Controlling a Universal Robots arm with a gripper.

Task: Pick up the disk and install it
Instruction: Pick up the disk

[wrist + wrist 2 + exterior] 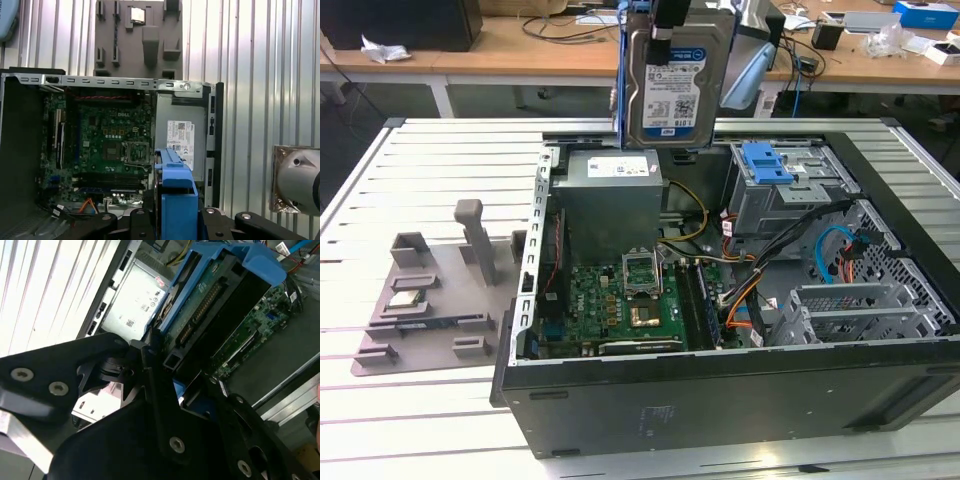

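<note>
The disk, a silver drive with a white-and-blue label in a blue carrier, hangs upright above the open computer case, over its grey power supply. My gripper is shut on the disk's top edge. In the second wrist view the black fingers clamp the blue-framed disk, whose connector edge faces the camera. In the first wrist view the disk's blue carrier sticks out from the gripper above the power supply.
Inside the case lie the motherboard, a metal drive cage with a blue bracket and loose cables. A grey fixture plate with a small chip lies at the exterior view's left. A cluttered desk stands behind.
</note>
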